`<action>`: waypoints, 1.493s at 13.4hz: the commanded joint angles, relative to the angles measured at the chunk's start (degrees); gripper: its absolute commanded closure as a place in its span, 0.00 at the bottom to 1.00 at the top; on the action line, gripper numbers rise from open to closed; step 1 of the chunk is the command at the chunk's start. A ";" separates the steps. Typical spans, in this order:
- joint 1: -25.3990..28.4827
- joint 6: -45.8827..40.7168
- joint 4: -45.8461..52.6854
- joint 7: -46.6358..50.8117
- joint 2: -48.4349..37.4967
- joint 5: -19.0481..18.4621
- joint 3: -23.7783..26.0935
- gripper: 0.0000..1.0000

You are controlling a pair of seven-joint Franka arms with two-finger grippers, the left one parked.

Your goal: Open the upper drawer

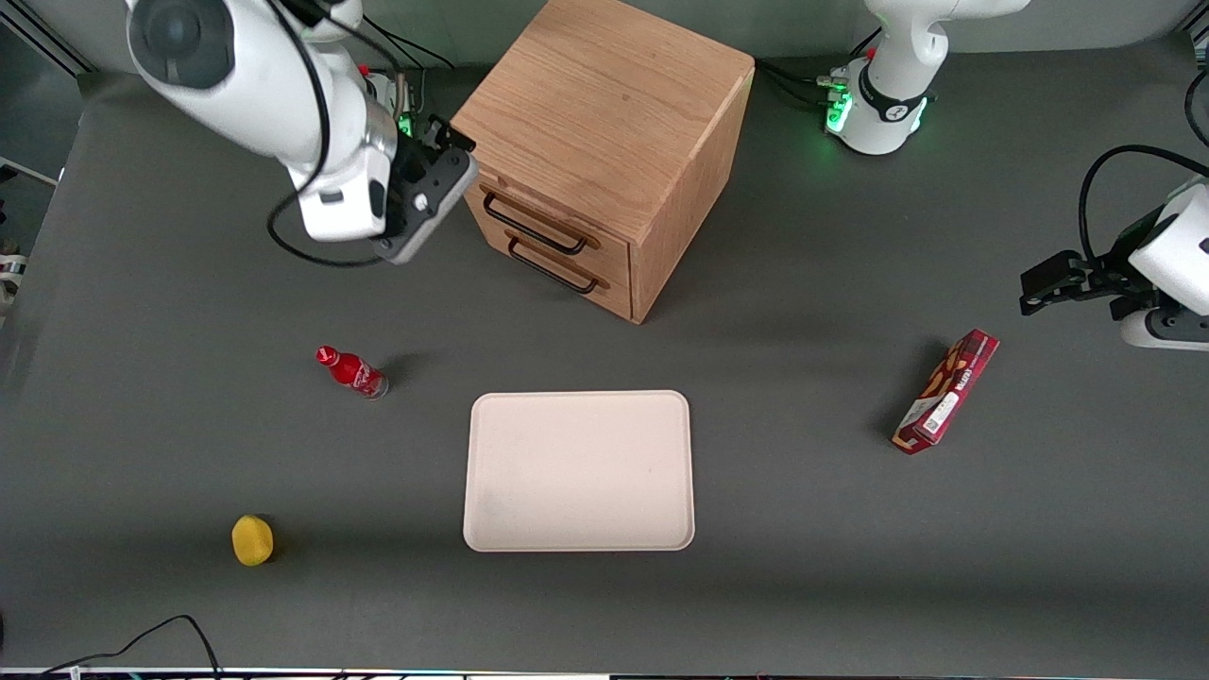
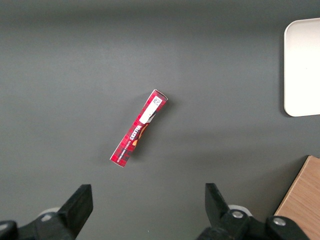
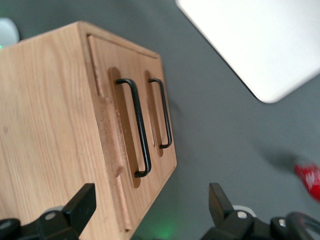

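From the front we see the wooden cabinet point(image 1: 604, 142) standing on the dark table point(image 1: 803, 529), its upper drawer point(image 1: 543, 222) closed flush, the black bar handle point(image 1: 534, 228) sitting just above the lower drawer point(image 1: 567, 269) and its matching handle. The gripper point(image 1: 451, 142) hangs in front of the drawers higher than the cabinet's top, close to the cabinet's front corner but apart from the handle. Nearer the camera lies a cream tray point(image 1: 578, 470); a small red bottle point(image 1: 352, 372) and a yellow fruit-like object point(image 1: 252, 540) lie toward the working arm's end of the table, and a red snack box point(image 1: 946, 391) toward the parked arm's end.

The left wrist view shows us the same red snack box point(image 2: 138, 129) lying flat on the table, with a corner of the tray point(image 2: 302, 67) and an edge of the cabinet point(image 2: 302, 202).

In the right wrist view we look at the cabinet front: the upper drawer point(image 3: 107, 125) is shut, and the gripper point(image 3: 152, 205) has its jaws spread wide (nothing between them), short of the handle point(image 3: 137, 127).
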 commanded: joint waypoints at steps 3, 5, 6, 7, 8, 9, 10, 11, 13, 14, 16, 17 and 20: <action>-0.13 7.13 -4.50 -8.04 3.52 3.19 0.13 0.00; -0.04 11.44 -8.45 -8.04 3.52 3.28 0.13 0.00; -0.04 13.11 -10.04 -8.04 3.52 3.36 0.13 0.00; -0.13 14.26 -11.45 -8.13 3.52 3.37 0.13 0.00; -0.04 15.58 -12.51 -8.04 3.52 3.37 0.13 0.00; 0.05 17.07 -13.91 -8.13 3.52 3.45 0.22 0.00; 0.13 18.13 -14.97 -8.04 3.43 3.45 0.31 0.00; 0.22 18.92 -15.93 -8.04 3.17 3.45 0.31 0.00; 0.31 19.19 -17.34 -8.04 2.64 3.54 0.57 0.00; 0.14 19.45 -17.96 -8.04 2.46 3.54 1.35 0.00; -0.04 21.03 -19.10 -7.69 2.20 3.63 2.50 0.00; -0.04 21.39 -19.54 -7.52 2.11 4.50 2.68 0.00; 0.05 22.27 -21.74 -7.60 0.36 6.44 2.77 0.00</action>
